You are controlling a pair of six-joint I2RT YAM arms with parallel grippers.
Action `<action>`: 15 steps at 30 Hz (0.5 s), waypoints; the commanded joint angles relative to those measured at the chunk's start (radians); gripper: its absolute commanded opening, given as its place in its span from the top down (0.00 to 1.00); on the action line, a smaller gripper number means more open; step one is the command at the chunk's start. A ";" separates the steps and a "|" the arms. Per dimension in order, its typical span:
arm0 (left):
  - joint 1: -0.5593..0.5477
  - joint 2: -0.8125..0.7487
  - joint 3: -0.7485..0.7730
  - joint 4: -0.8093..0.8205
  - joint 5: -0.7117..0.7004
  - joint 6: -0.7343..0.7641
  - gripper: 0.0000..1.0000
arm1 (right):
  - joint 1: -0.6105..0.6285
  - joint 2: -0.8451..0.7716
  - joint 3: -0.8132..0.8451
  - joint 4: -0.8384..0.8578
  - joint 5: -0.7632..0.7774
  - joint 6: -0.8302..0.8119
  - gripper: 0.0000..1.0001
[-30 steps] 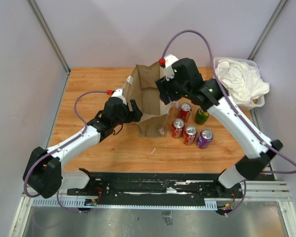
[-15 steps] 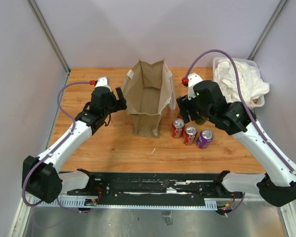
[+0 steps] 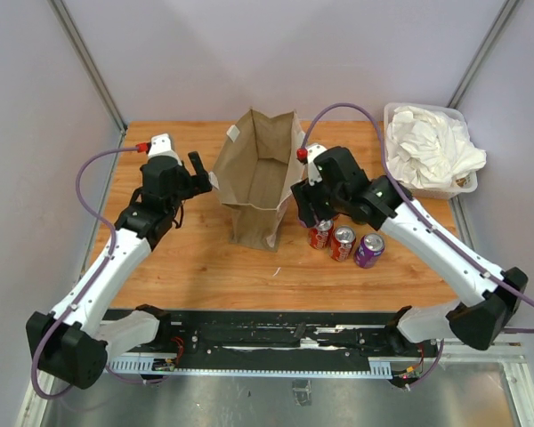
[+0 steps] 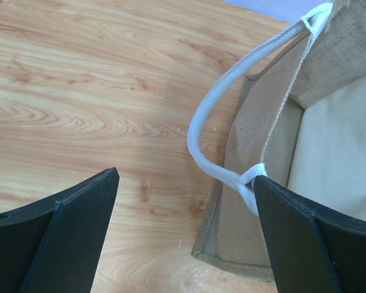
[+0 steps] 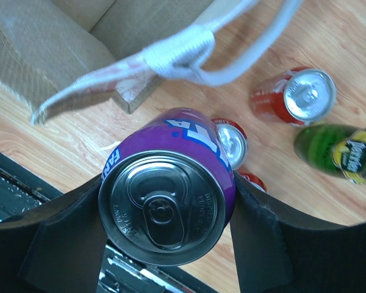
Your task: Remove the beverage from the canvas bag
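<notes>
Purple beverage can (image 5: 169, 183) sits clamped in the right end effector (image 5: 168, 210), now lifted clear of the canvas bag (image 3: 258, 178) just beside it; left end effector (image 4: 186, 177) has backed off, wide, so extraction looks done

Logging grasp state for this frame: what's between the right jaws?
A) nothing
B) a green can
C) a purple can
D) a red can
C: the right wrist view shows a purple can clamped between the right jaws beside the canvas bag, while a red can and a green bottle stand free on the table.
</notes>
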 commanded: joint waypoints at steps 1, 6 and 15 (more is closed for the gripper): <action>0.008 -0.088 -0.028 0.002 -0.037 -0.005 0.01 | 0.009 0.064 0.034 0.135 -0.056 -0.006 0.99; 0.008 -0.169 -0.054 0.006 -0.049 -0.014 0.00 | 0.009 0.209 0.084 0.177 -0.095 -0.033 0.99; 0.007 -0.247 -0.102 -0.060 -0.020 -0.044 0.00 | 0.023 0.488 0.331 0.184 -0.207 -0.024 0.99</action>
